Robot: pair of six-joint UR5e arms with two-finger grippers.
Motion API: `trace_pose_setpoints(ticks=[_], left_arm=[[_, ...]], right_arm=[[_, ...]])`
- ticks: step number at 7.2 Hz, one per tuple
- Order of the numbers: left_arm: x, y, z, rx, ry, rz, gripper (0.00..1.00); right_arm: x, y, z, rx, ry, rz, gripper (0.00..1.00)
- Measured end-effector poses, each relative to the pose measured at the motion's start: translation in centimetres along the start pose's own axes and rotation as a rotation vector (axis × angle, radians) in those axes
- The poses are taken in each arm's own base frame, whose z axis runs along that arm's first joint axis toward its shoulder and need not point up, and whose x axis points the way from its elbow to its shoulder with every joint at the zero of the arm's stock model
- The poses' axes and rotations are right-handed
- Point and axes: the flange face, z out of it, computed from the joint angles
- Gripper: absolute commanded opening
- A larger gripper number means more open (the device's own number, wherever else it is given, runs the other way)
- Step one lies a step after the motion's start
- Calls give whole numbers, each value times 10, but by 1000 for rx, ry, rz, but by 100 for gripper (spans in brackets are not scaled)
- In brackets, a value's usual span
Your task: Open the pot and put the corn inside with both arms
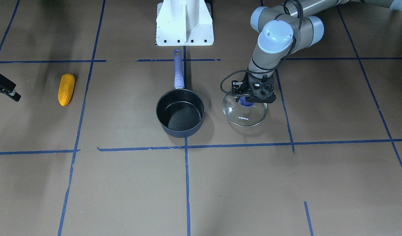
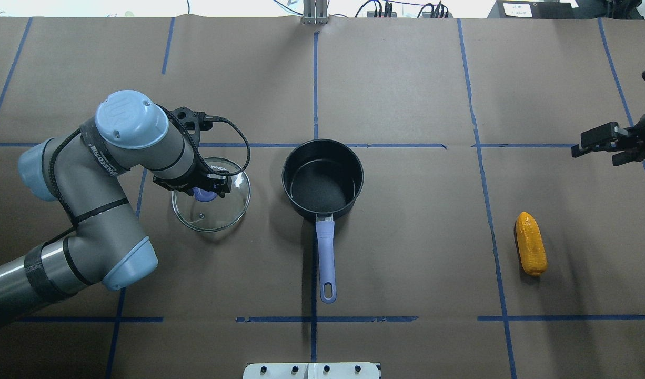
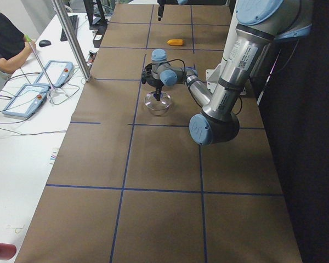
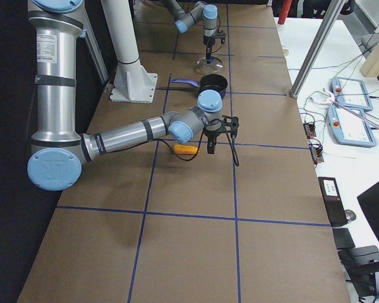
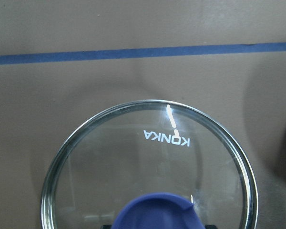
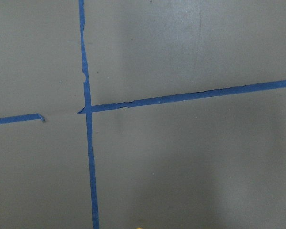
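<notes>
In the middle of the worktop stands the pot, uncovered, its black inside bare. Its handle runs straight toward the robot's edge, along a blue tape line.

Just beside the pot, toward the left end, the lid is held flat above the brown paper, knob up, a narrow gap between its rim and the pot wall. The left gripper is down over the knob, with the wrist above it hiding the far part of the glass. Its fingers are gripping the knob. In the left wrist view the knob fills the bottom edge, the KONKA mark reads upside down, and the fingertips just show on either side of the knob.

The corn lies well apart from the pot, toward the right end, lengthwise between the robot's edge and the operators' edge. Nothing touches it.

The right gripper hangs above the paper close to the right end, farther toward the operators' edge than the corn and clear of it. It is cut by the frame edge in both top views, but its jaws stand wide open. Its wrist view shows crossing tape and a yellow sliver at the bottom.
</notes>
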Motion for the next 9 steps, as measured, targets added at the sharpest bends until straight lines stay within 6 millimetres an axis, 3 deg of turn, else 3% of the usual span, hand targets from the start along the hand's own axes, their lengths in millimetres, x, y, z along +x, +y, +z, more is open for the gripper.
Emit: trace_pose_setpoints(ticks=[2, 3, 4, 9], left_arm=[[-10, -1, 17, 2, 6, 3, 29], [-16, 0, 21, 6, 15, 8, 56], [-18, 1, 22, 10, 23, 12, 96], [-17, 6, 14, 12, 43, 22, 100]], right_arm=[[-9, 17, 10, -19, 13, -2, 100], [-11, 24, 12, -27, 15, -6, 100], [-12, 29, 13, -33, 17, -8, 100], [-8, 34, 15, -41, 23, -5, 100]])
